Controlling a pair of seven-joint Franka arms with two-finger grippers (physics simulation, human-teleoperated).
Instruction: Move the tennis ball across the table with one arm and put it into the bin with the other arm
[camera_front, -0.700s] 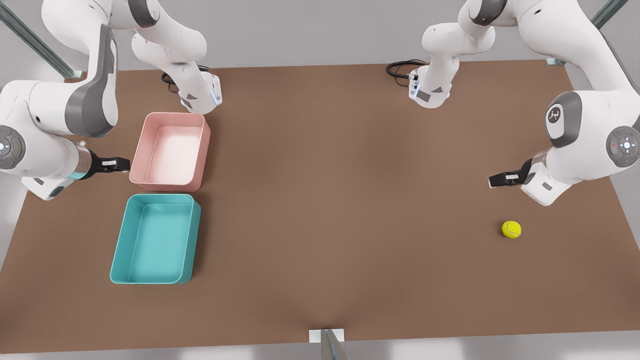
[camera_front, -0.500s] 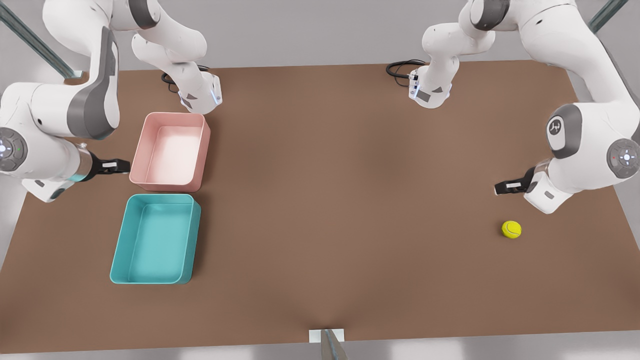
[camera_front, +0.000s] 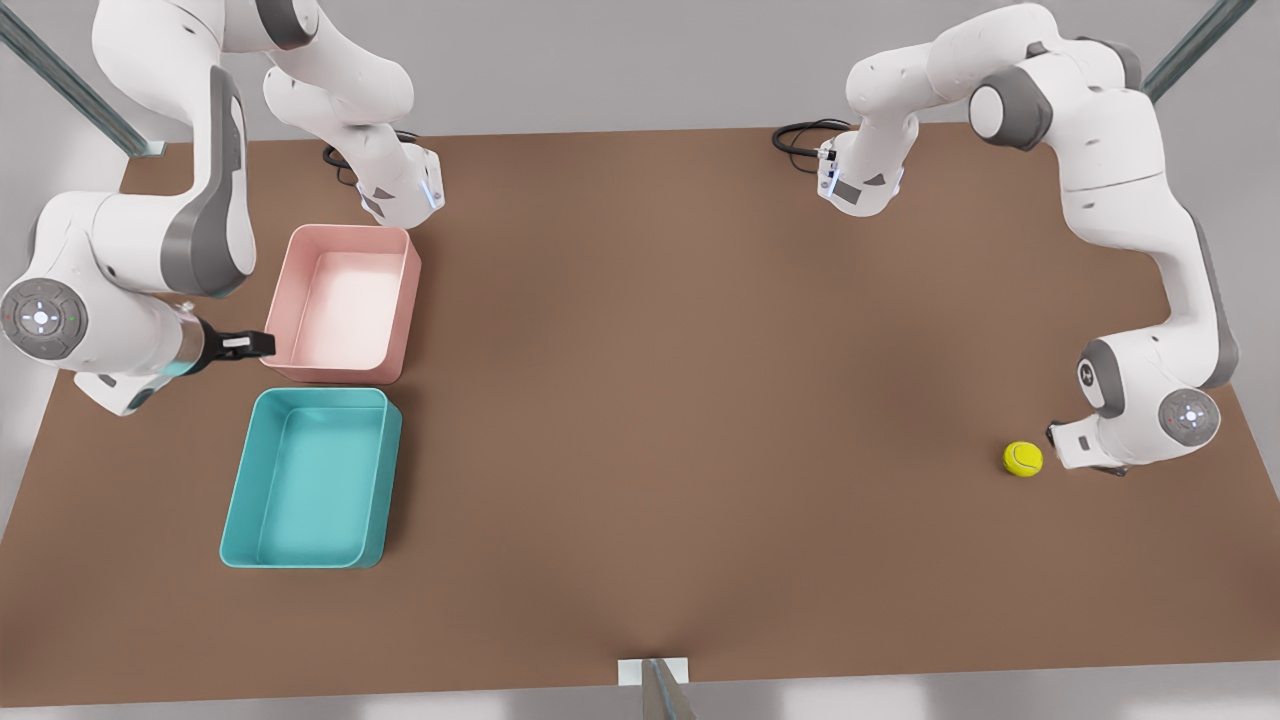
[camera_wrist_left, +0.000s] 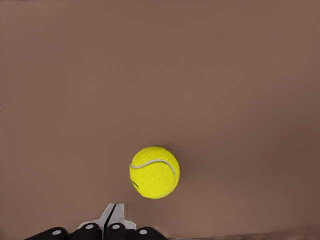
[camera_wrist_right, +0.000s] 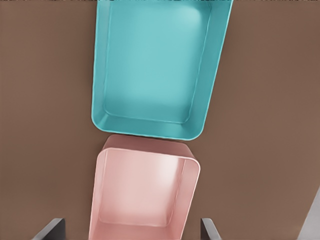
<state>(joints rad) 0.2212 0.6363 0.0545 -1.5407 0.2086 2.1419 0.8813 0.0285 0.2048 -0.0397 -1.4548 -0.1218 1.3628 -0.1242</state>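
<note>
we see the tennis ball (camera_front: 1023, 459) on the table (camera_front: 700, 400) far right | left gripper (camera_wrist_left: 113, 217) just beside it, jaws closed | right gripper (camera_front: 245, 345) by pink bin (camera_front: 345, 300), jaws wide | teal bin (camera_front: 310, 480) adjoining

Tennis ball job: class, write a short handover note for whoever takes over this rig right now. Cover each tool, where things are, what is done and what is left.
Left tool: shut, holding nothing, low beside the tennis ball at the front view's right.
Right tool: open, holding nothing, waiting by the pink bin at the front view's left.
The ball rests on the table, far from both bins. The teal bin sits next to the pink bin.
Done: only the approach to the ball.
Left: send the ball across the table with the left arm, then grasp it with the right arm and drop it in a bin.
</note>
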